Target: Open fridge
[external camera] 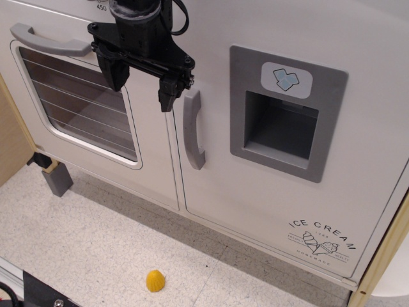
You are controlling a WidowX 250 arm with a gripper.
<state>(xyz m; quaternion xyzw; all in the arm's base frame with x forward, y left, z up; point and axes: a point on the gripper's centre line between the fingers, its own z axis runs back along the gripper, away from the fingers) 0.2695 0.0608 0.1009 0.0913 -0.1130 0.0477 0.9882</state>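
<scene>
The white fridge door (281,192) fills the right of the view and looks shut. It has a grey vertical handle (193,130) at its left edge, a grey recessed ice-dispenser panel (285,121) and "ICE CREAM" print (323,238) at the lower right. My black gripper (143,84) hangs in front of the toy kitchen, open and empty. Its right finger (168,96) is just left of the top of the handle, and its left finger (117,72) is over the oven door.
The white oven door (96,115) with a window and a horizontal grey handle (48,42) is at left. A grey leg block (57,179) stands below it. A small yellow object (155,281) lies on the speckled floor. A wooden panel edge (383,256) runs at right.
</scene>
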